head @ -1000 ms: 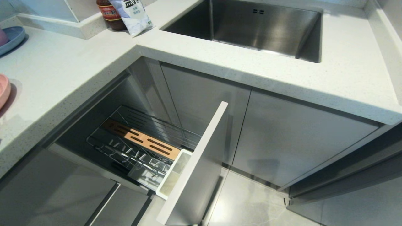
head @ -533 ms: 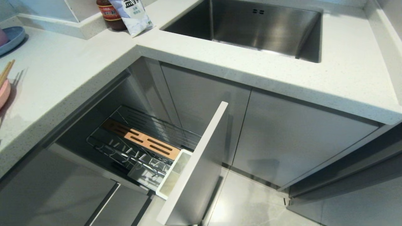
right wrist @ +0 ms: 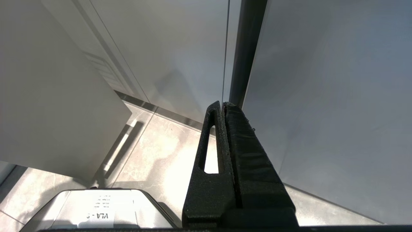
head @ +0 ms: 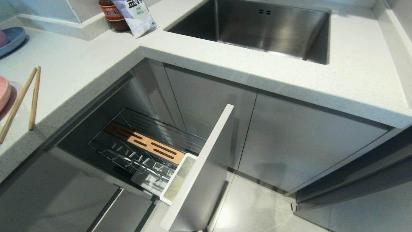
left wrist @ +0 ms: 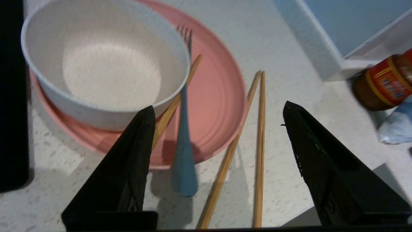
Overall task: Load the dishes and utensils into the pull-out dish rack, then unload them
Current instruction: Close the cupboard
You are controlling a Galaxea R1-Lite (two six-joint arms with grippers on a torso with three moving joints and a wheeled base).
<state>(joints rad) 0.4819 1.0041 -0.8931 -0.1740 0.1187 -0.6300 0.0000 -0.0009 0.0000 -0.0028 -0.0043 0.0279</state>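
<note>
The unloading looks all but done: the pull-out dish rack (head: 151, 151) stands empty under the worktop (head: 80, 71), and the chopsticks (left wrist: 248, 145) lie loose near the worktop's left front edge beside the pink plate (left wrist: 222, 106), between the wide-spread, empty jaws of the left gripper (left wrist: 219, 129). Only the left wrist view shows the speckled bowl (left wrist: 106, 64) and blue-handled fork (left wrist: 184, 135) resting on that plate. The right gripper (right wrist: 223, 109) hangs closed and empty by the cabinets, so pushing the rack in seems next.
</note>
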